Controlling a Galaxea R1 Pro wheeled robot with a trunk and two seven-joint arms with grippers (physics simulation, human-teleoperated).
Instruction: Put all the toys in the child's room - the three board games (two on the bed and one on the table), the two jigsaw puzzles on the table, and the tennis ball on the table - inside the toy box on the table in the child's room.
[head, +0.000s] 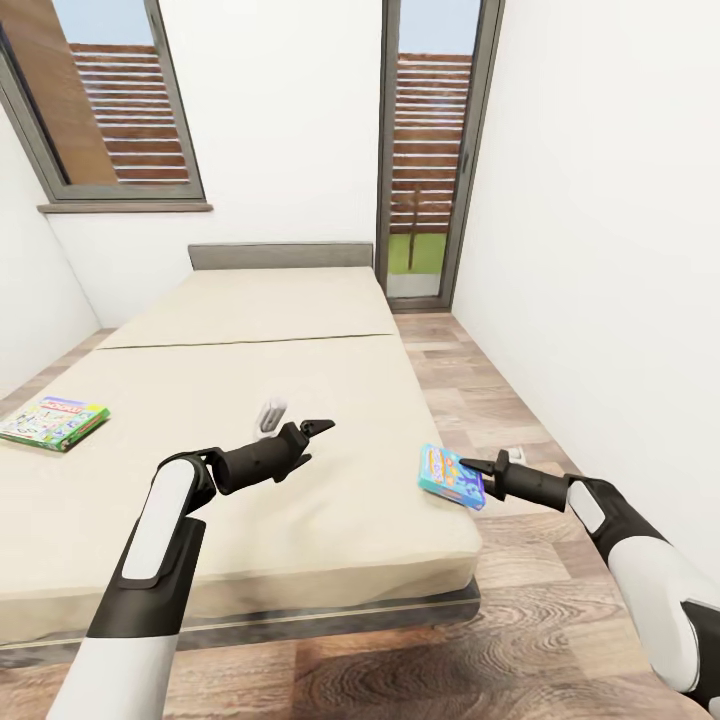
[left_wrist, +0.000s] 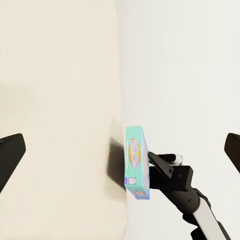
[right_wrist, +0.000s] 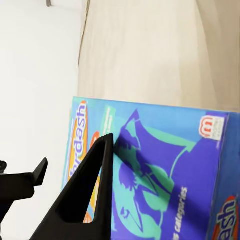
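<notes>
Blue and teal, the smaller board game (head: 452, 477) sat tilted at the bed's (head: 250, 400) near right corner, partly over the mattress edge, with the right gripper (head: 483, 470) clamped on its outer end. In the right wrist view one dark finger (right_wrist: 87, 192) lay across the box's printed face (right_wrist: 165, 175); the opposite finger was hidden behind the box, so the grip looked firm but I could not be fully sure. From the left wrist view the box (left_wrist: 136, 162) was held roughly flat at the mattress edge. The green board game (head: 53, 421) lay flat near the bed's left edge, well apart. The left gripper (head: 300, 432) hovered over the mattress, jaws spread, grasping nothing.
</notes>
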